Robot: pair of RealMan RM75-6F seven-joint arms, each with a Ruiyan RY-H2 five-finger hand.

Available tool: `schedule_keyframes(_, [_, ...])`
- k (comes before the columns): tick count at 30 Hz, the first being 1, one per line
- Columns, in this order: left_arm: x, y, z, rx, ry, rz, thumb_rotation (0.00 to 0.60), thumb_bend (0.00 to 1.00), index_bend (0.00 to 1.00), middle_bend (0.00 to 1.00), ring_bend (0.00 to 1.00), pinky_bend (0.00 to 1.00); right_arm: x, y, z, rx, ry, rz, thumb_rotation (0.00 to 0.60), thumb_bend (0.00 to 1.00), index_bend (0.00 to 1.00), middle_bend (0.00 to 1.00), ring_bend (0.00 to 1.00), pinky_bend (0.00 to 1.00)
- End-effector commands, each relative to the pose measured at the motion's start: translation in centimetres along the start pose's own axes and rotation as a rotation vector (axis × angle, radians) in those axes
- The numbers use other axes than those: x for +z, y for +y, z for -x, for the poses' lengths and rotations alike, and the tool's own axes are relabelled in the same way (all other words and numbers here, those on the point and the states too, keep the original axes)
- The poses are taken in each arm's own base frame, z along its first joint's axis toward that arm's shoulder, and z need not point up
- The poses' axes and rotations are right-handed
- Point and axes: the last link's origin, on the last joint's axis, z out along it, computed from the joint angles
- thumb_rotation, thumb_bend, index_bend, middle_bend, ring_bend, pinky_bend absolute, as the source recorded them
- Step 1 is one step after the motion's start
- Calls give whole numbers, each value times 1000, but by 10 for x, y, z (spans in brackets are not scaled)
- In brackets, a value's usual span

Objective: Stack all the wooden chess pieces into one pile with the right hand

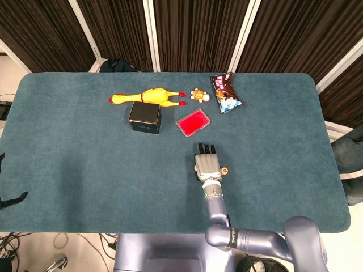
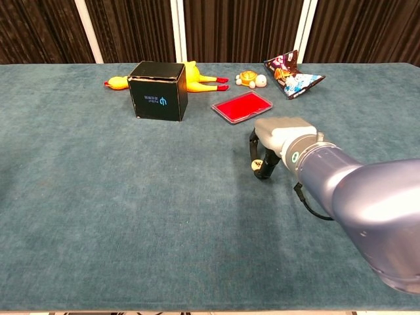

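Near the middle of the teal table, the right hand is held palm-down, fingers pointed at the far edge.

In the chest view the fingers are curled down to the cloth; a small pale wooden chess piece is seen between them, though a firm grip cannot be told. Beyond the hand, a red tray, a black box, a rubber chicken, a turtle toy and a snack bag are laid.

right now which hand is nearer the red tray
Right. The right hand sits on the table just in front of the red tray, fingers pointing toward it. The left hand is not clearly in view, off at the far left edge.
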Motion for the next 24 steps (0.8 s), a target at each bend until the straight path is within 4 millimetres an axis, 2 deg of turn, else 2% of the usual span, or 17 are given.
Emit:
schedule_keyframes(1, [0,0,0,-1,1,0,600,10,47,10,0,152,1,0,0,3,-3,2,600,419,485,0,0,0])
schedule_keyframes(16, [0,0,-1,1,2,1,600,9,47,10,0,154,-1,2,-6,12,2,-5,600,419,504,0,0,0])
schedule_keyframes(24, [0,0,0,5,5,4,600,10,47,10,0,154,-13,10,-27,-2,39,-24,600,419,504,0,0,0])
